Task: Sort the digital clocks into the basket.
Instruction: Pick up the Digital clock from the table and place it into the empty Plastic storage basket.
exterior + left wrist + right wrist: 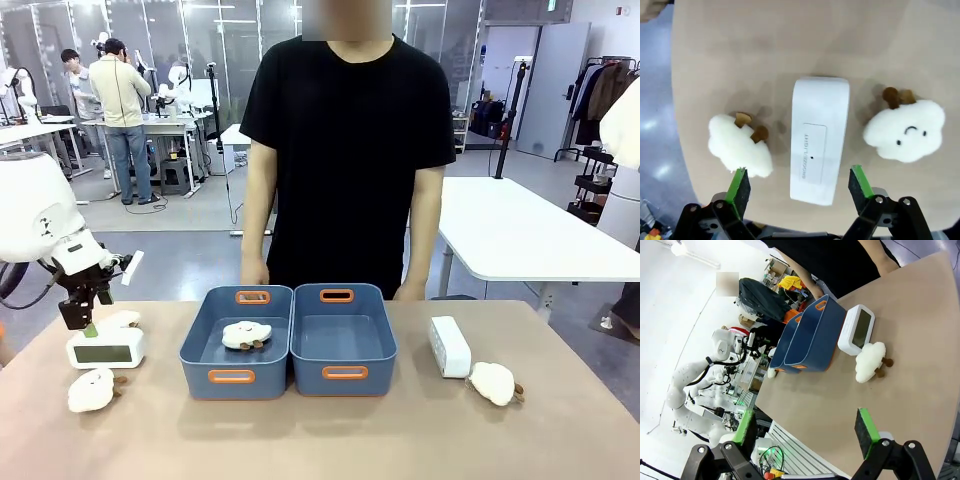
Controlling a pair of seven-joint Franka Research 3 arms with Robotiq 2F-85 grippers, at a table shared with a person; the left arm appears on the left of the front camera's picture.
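Beneath the left claw (799,171) — spread wide — lies a white digital clock (819,135).

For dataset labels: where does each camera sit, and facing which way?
Front: robot's side of the table, facing the person; left gripper shows.
Left wrist: straight down over the left clock; own open fingers.
Right wrist: slanted across the table toward right clock and bins; right gripper open.
Shared: front and left wrist show the left clock.
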